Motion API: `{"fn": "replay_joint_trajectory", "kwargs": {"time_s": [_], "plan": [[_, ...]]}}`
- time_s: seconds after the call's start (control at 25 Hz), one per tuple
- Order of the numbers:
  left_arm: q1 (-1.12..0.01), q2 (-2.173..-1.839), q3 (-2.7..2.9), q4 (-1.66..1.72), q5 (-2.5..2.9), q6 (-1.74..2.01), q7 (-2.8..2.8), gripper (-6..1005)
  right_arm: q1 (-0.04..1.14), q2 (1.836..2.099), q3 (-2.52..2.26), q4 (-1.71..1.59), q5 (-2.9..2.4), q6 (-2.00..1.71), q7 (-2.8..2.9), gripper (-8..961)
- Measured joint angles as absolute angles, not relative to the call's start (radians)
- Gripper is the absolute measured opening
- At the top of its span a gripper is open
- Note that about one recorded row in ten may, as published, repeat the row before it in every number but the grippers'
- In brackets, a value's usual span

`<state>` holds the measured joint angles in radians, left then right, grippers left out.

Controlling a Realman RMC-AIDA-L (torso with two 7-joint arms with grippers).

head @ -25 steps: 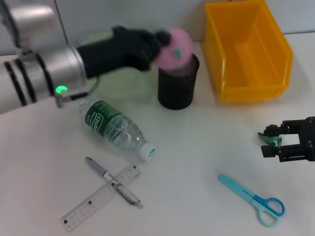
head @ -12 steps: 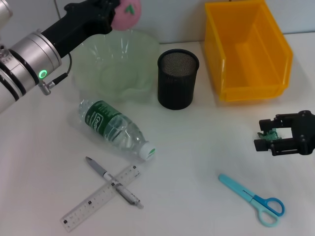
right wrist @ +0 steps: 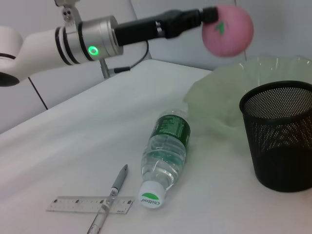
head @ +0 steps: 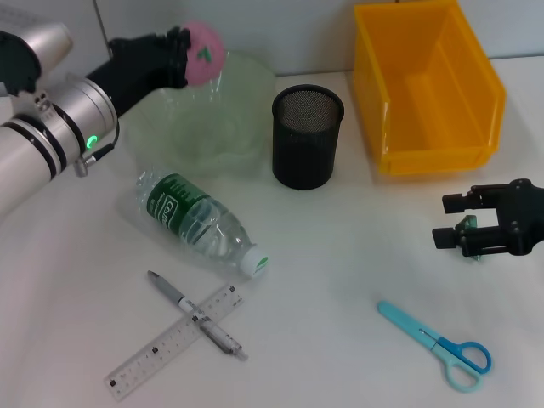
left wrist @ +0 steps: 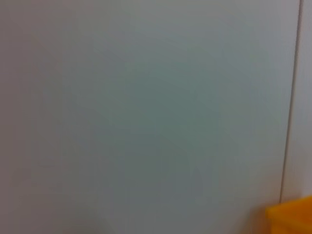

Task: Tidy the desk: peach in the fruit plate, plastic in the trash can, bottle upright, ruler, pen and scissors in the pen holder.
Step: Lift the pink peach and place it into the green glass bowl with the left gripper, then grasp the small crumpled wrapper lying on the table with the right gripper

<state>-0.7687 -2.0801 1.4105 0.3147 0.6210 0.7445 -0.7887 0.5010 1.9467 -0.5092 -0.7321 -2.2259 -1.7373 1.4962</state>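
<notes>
My left gripper [head: 187,56] is shut on the pink peach [head: 206,53], held in the air over the far left rim of the pale green fruit plate [head: 212,127]. In the right wrist view the peach [right wrist: 227,30] hangs above the plate [right wrist: 224,97]. The bottle [head: 200,225] lies on its side. The pen [head: 197,316] lies crossed over the ruler [head: 174,342]. The blue scissors [head: 438,344] lie at the front right. My right gripper [head: 444,220] hovers at the right, with a small green scrap of plastic [head: 469,228] on the table below it.
The black mesh pen holder [head: 308,136] stands just right of the plate. The yellow trash can [head: 425,85] sits at the back right, behind my right gripper. The left wrist view shows only a wall and a yellow corner [left wrist: 290,219].
My left arm carried the peach from above the pen holder leftward, and it now hangs over the plate's far rim. My right gripper drifted slightly up and away.
</notes>
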Motion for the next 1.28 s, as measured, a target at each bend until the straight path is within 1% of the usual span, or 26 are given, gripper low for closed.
{"fn": "replay_joint_trajectory", "kwargs": {"time_s": [0.28,0.48,0.72,0.92,1.0,1.04,1.16,1.2,1.24,1.28], "plan": [[-0.793,-2.08,1.488,0.299,0.62,0.62,-0.812,107,0.508,1.955,-0.511,-0.732,-2.224,-1.729,1.496,666],[-0.795,-2.08,1.496,0.298,0.619,0.613,-0.837,116,0.51,1.957,-0.514,-0.734,-2.224,-1.729,1.496,664],[-0.793,-2.08,1.496,0.298,0.619,0.611,-0.839,329,0.512,1.959,-0.515,-0.732,-2.224,-1.727,1.496,662],[-0.774,-2.073,1.499,0.316,0.631,0.665,-0.909,568,0.512,1.96,-0.509,-0.731,-2.224,-1.726,1.496,660],[-0.762,-2.067,1.505,0.326,0.644,0.709,-0.948,614,0.512,1.96,-0.509,-0.732,-2.223,-1.726,1.497,660],[-0.72,-2.049,1.518,0.368,0.695,0.835,-1.052,637,0.513,1.96,-0.509,-0.736,-2.21,-1.725,1.507,659],[-0.647,-2.021,1.52,0.462,0.788,0.984,-1.176,705,0.514,1.958,-0.51,-0.746,-2.183,-1.73,1.528,658],[-0.647,-2.021,1.52,0.462,0.788,0.984,-1.176,728,0.516,1.956,-0.513,-0.759,-2.168,-1.737,1.546,658],[-0.592,-2.001,1.516,0.531,0.86,1.082,-1.256,751,0.519,1.954,-0.518,-0.791,-2.155,-1.752,1.578,658],[-0.563,-1.992,1.514,0.568,0.903,1.132,-1.293,774,0.519,1.954,-0.518,-0.791,-2.155,-1.752,1.578,658]]}}
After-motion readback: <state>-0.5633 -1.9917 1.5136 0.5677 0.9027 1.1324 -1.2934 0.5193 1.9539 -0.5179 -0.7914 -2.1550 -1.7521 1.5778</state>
